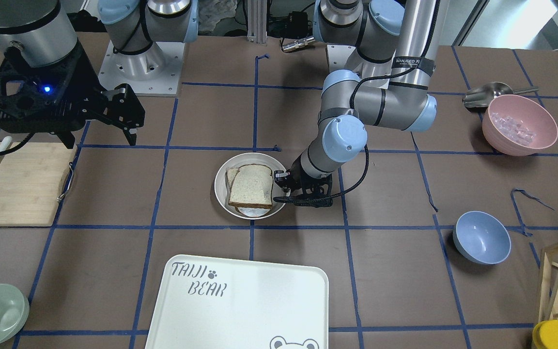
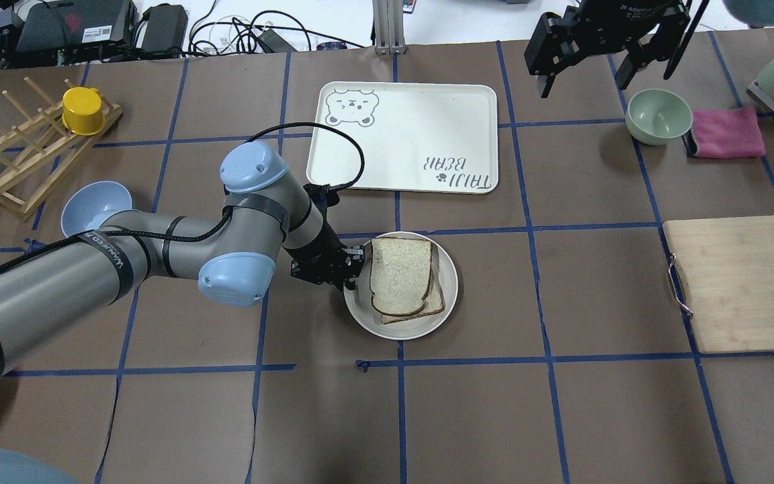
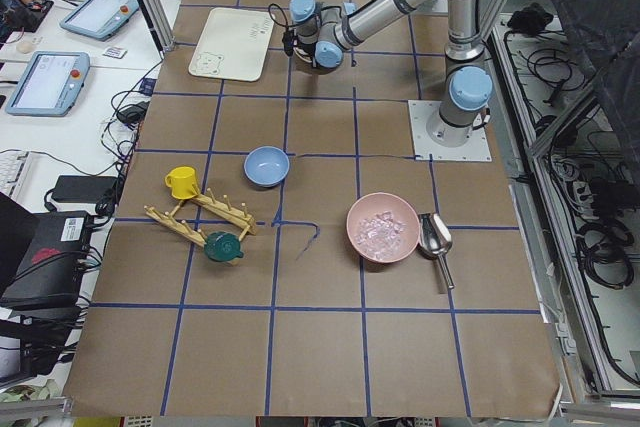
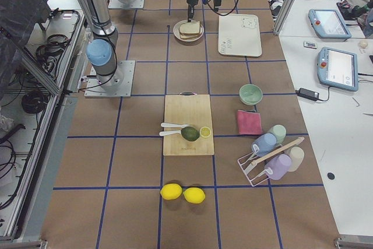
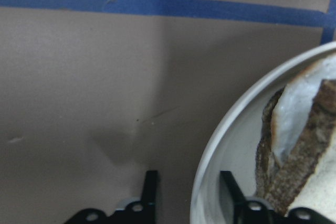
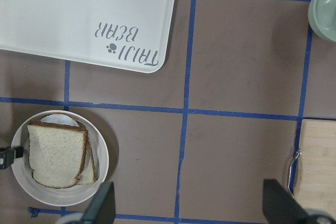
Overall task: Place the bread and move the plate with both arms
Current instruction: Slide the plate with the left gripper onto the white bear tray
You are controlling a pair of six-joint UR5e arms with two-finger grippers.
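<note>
The bread (image 2: 399, 274), a dark-crusted slice, lies on top of a second slice on the round cream plate (image 2: 394, 329) at the table's middle. It also shows in the front view (image 1: 251, 186) and the right wrist view (image 6: 55, 153). My left gripper (image 2: 355, 267) is low at the plate's rim, on the robot's left side. In the left wrist view (image 5: 189, 195) its jaws are open and straddle the rim (image 5: 207, 171), one finger outside and one inside. My right gripper (image 1: 100, 138) hangs high above the table, open and empty, away from the plate (image 1: 221, 194).
The white "TAIJI BEAR" tray (image 2: 407, 134) lies just beyond the plate. A pale green bowl (image 2: 659, 115), a pink cloth (image 2: 726, 133) and a wooden cutting board (image 2: 736, 282) are on the right. A blue bowl (image 2: 95, 205) and a wooden rack (image 2: 17, 154) are on the left.
</note>
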